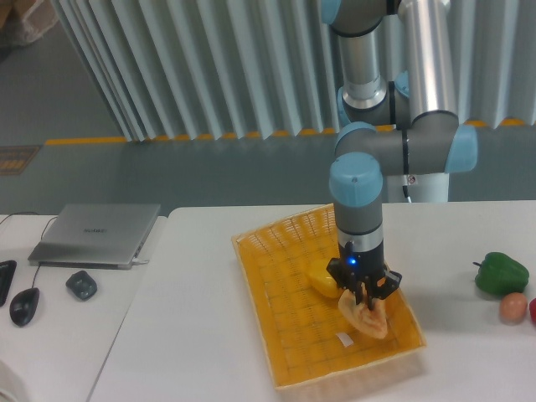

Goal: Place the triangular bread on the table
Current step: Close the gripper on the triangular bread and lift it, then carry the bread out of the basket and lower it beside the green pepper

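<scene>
The triangular bread (368, 319) is golden-orange and hangs from my gripper above the right part of the yellow woven basket (285, 285). My gripper (366, 299) points straight down over it, and its black fingers close around the bread's top. A yellow pepper (322, 279) lies in the basket just left of the gripper. The white table (193, 335) carries the basket.
A green pepper (501, 273), a small peach-coloured fruit (513, 307) and a red thing at the frame edge lie at the table's right. On the adjoining desk at left are a laptop (96, 234) and two mice (81, 286).
</scene>
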You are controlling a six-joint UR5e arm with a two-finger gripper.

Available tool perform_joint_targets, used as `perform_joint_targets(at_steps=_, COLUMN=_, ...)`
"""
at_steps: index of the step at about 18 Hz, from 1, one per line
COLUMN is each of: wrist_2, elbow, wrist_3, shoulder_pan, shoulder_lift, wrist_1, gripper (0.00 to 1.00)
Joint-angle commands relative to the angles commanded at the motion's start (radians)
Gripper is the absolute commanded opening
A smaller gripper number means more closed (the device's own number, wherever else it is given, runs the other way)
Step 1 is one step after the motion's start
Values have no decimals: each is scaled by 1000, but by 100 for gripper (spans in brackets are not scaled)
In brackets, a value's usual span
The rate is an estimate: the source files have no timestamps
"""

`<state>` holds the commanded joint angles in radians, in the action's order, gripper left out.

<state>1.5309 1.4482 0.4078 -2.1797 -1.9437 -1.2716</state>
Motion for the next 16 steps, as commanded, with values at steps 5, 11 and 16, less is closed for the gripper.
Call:
perform_joint_targets(at_steps=5, wrist_2=-84, elbow=-6, wrist_3=93, shoulder_pan=-61, shoulder_lift=61, wrist_1=-64, gripper=27)
perform_joint_targets(at_steps=11, wrist_2=-77, elbow=-5, wrist_3=452, shoulder_pan=-150, shoulder_lift=83, wrist_1=-98, gripper=27)
perform_joint_targets(at_steps=16, wrist_2=73, elbow=3, wrist_3=646, shoulder_pan=-176, shoulder_lift=59, wrist_1=-66, gripper=27)
